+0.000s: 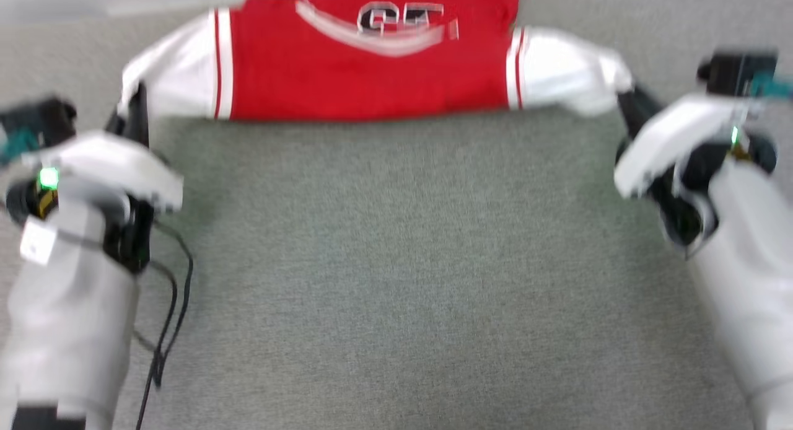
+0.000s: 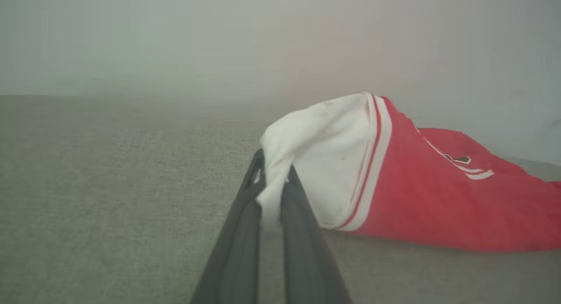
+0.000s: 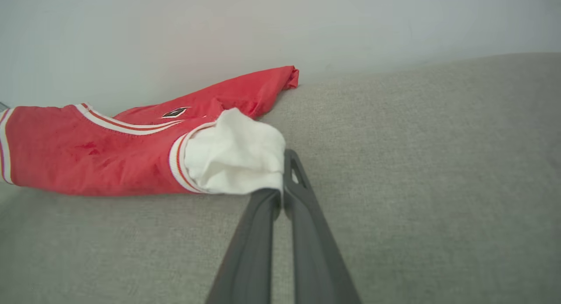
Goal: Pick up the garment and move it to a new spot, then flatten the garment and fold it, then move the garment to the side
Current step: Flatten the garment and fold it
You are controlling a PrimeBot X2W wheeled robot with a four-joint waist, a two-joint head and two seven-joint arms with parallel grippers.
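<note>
Head view: the garment (image 1: 372,77) is held up at 12 o'clock over the grey surface (image 1: 396,263). The left pincer (image 1: 137,108) at 10 o'clock and the right pincer (image 1: 629,105) at 2 o'clock each grasp a white sleeve. Left wrist view: sleeve pinched, red body toward 3 o'clock. Right wrist view: sleeve pinched, body toward 9 o'clock.

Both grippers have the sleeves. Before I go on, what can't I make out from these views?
- Head view: the garment is cut off by the top edge.
- The chest print is blurred there and edge-on in both wrist views: unreadable.
- Left wrist view: sleeve cloth wraps the tips of the left gripper; depth of grip unclear.
- Right wrist view: the sleeve hides one fingertip of the right gripper.
</note>
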